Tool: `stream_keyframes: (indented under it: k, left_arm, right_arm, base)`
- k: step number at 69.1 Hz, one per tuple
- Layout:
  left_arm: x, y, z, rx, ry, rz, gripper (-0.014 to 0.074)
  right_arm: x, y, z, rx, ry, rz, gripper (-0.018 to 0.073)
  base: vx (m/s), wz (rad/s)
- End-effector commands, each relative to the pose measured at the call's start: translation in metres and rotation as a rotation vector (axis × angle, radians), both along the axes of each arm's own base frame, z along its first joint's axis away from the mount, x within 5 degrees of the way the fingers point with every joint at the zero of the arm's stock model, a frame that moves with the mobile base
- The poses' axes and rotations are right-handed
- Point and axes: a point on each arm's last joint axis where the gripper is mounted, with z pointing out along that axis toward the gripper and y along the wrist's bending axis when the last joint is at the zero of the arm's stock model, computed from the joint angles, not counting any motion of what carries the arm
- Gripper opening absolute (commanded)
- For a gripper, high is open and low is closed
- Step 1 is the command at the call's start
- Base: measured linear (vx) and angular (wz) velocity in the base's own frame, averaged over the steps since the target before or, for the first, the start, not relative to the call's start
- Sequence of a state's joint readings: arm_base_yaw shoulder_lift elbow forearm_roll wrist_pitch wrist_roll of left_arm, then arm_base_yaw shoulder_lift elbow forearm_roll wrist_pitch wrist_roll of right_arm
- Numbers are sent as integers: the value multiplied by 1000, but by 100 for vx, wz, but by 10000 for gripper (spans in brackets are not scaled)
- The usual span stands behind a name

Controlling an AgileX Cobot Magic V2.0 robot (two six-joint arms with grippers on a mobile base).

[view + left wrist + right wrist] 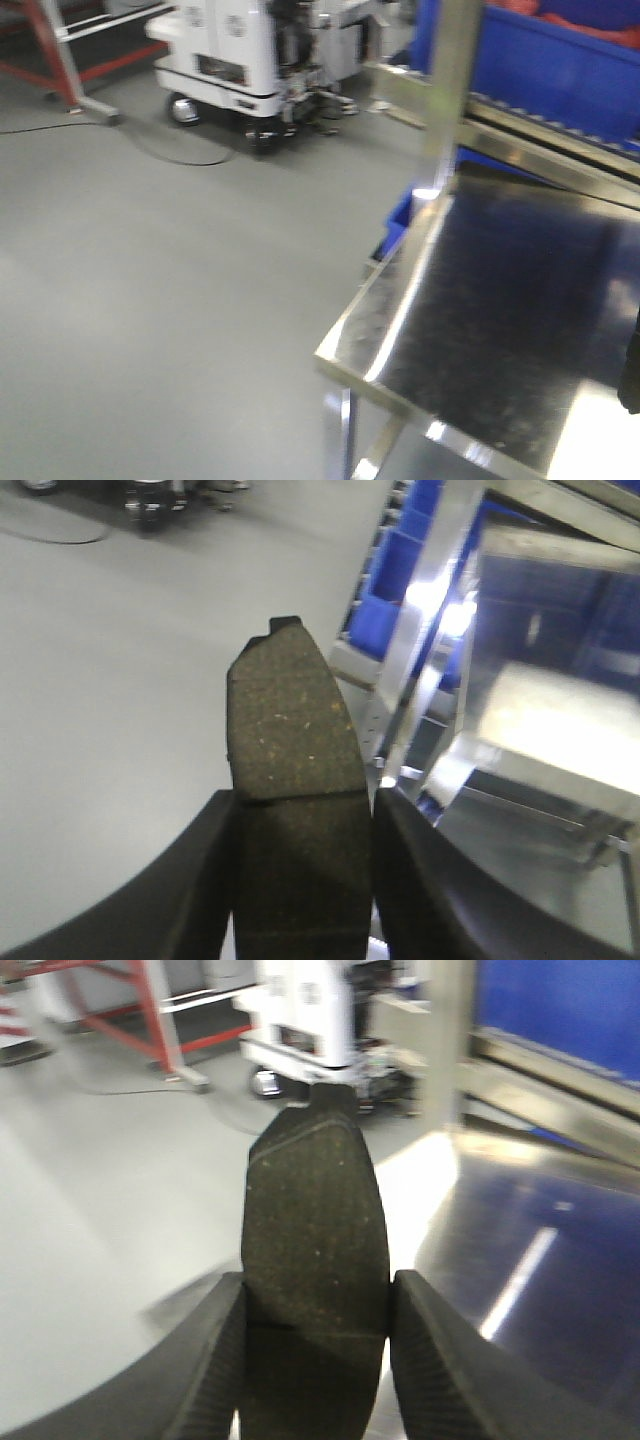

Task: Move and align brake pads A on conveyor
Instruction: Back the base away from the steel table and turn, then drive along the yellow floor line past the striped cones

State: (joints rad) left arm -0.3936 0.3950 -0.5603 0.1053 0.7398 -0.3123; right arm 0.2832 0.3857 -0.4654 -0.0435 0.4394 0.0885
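My left gripper is shut on a dark-grey brake pad; the pad sticks out beyond the black fingers, its groove level with the fingertips. My right gripper is shut on a second brake pad, held the same way above the floor beside the steel table. Neither gripper shows clearly in the front view; a dark shape sits at the right edge. The charcoal conveyor belt is not in view; only red frame legs show at the far left.
A shiny steel table fills the right of the front view, with an upright steel post. Blue bins stand behind and under it. A white wheeled machine stands on the grey floor, with a black cable.
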Motion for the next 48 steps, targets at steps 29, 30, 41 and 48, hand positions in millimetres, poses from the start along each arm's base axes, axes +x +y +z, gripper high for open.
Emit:
stream_keyframes:
  k: [29, 30, 41, 48]
  left_arm:
    - [3, -2, 16, -40, -101, -9, -6]
    - [3, -2, 16, -40, -101, -9, -6]
    - [3, -2, 16, -40, -101, -9, -6]
    - [3, -2, 16, -40, -101, -9, -6]
  right_arm:
    - [2, 0, 18, 20, -129, 3, -4]
    - [2, 0, 18, 20, -129, 3, -4]
    - [2, 0, 18, 20, -129, 3, -4]
    - [2, 0, 18, 20, -129, 3, -4]
  base:
    - [-22, 84]
    - [-22, 86]
    - [-21, 83]
    - [-18, 78]
